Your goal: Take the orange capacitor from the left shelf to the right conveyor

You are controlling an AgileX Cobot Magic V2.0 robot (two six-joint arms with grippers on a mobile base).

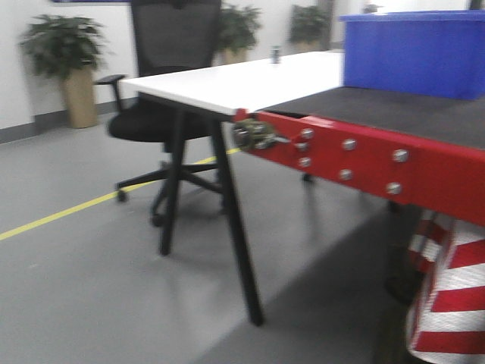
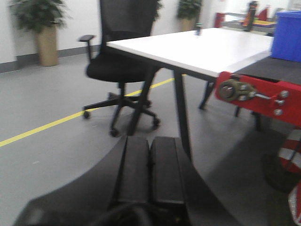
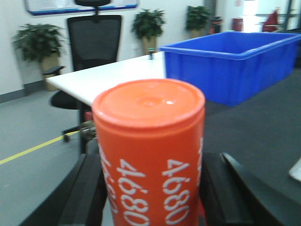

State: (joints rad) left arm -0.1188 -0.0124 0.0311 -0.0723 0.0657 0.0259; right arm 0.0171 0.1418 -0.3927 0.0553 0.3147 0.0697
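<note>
The pick looks done. The orange capacitor [image 3: 149,155] stands upright in the right claw [image 3: 153,190], whose black fingers [image 3: 87,190] press against its two sides, closed just to the can's width. No shelf shows in any view, so I judge the fetching half of the job is finished and the delivery half is not.

What is left is the set-down. The right conveyor [image 3: 263,127] lies ahead of the right claw and to its right, a dark belt whose red front edge [image 1: 364,155] shows in the front view. The can is not on the belt yet. Whether it hangs over the belt's near edge or just short of it I cannot tell. A blue bin [image 3: 230,66] sits on the belt further ahead and to the right, so a free stretch nearer the claw seems the likely place to lower and let go.

The left claw [image 2: 150,165] is closed finger against finger with nothing between them, aimed at open floor with the white tabletop [image 2: 202,47] ahead of it.

As for writing, "4680" runs in white down the can's side, twice in view (it reads sideways from this camera). I see no brand name, and the blue-framed board on the wall is too blurred to read.
</note>
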